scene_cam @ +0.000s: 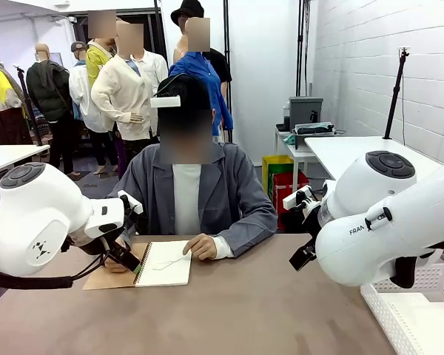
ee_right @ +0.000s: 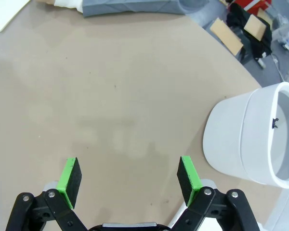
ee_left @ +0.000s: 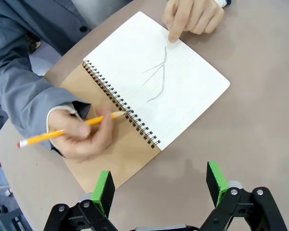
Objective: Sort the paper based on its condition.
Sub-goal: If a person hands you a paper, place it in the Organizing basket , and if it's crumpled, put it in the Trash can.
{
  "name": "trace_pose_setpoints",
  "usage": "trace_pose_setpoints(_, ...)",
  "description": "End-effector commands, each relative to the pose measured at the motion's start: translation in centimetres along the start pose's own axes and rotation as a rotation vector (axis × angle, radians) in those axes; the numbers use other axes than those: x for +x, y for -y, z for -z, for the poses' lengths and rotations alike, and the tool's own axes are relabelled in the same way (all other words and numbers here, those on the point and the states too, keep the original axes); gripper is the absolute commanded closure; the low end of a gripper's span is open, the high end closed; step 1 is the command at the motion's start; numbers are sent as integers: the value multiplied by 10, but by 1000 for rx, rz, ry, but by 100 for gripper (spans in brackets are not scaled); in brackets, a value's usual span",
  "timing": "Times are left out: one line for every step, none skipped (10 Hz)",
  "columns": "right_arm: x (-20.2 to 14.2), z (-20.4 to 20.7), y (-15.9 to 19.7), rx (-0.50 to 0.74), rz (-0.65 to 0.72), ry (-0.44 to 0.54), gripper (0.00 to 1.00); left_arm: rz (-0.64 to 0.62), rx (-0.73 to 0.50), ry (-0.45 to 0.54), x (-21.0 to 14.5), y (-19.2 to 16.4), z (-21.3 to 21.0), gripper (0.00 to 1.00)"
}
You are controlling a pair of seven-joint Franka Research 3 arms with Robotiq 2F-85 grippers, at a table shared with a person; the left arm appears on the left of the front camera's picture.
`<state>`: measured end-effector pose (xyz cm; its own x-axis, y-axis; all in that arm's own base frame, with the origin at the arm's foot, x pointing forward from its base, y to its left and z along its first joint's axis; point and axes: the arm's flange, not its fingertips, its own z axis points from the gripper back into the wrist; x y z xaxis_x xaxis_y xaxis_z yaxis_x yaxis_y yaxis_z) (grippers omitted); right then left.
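Left wrist: shows the left fingers (ee_left: 160, 185) spread wide, grasping nothing, hovering over the surface (ee_left: 260, 125) just beside the notebook (ee_left: 111, 159); shows the paper (ee_left: 173, 82), its pencilled white page, with one hand (ee_left: 192, 17) touching a corner and a pencil (ee_left: 62, 132) in the other hand (ee_left: 82, 137).

Right wrist: shows the right fingers (ee_right: 127, 175) released wide, empty, above bare surface.

Front: sets the notebook before the person, left fingers by its spiral binding, a white basket (scene_cam: 414, 310) far right.
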<state>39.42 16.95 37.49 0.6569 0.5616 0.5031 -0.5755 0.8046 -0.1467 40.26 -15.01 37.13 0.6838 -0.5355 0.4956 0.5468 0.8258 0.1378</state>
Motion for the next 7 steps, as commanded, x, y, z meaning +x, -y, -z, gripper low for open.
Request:
trace_pose_setpoints(0,0,0,0,0,1,0,0,0,0,0,0,0,0)
trace_pose_setpoints(0,0,0,0,0,1,0,0,0,0,0,0,0,0)
trace_pose_setpoints(0,0,0,0,0,1,0,0,0,0,0,0,0,0)
trace_pose_setpoints(0,0,0,0,0,1,0,0,0,0,0,0,0,0)
trace_pose_setpoints(0,0,0,0,0,1,0,0,0,0,0,0,0,0)
trace_pose_setpoints(0,0,0,0,0,1,0,0,0,0,0,0,0,0)
trace_pose_setpoints(0,0,0,0,0,1,0,0,0,0,0,0,0,0)
